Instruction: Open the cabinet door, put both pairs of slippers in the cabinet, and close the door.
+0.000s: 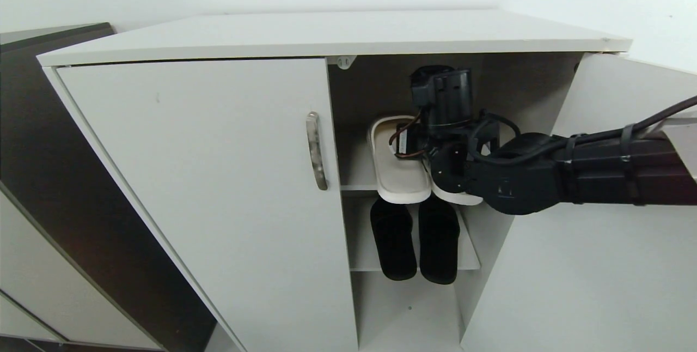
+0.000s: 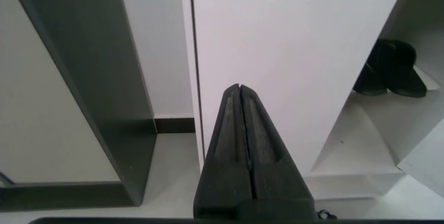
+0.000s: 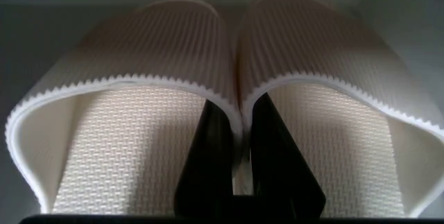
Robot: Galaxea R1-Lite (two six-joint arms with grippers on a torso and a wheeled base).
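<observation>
While the cabinet [image 1: 326, 36] stands with its left door [image 1: 207, 177] closed and its right door [image 1: 588, 265] swung wide, the right arm [image 1: 599, 177] is inside the open half at the upper shelf [image 1: 356, 175]. The white slippers [image 1: 400, 177] lie side by side on that shelf, heels hanging over its front edge. The black slippers [image 1: 414, 243] lie as a pair on the shelf below, also overhanging. The right gripper [image 3: 238, 113] has one finger inside each white slipper, pinching their adjoining strap edges between narrow jaws. The left gripper [image 2: 239, 92] hangs before the closed door, fingers pressed together on nothing
</observation>
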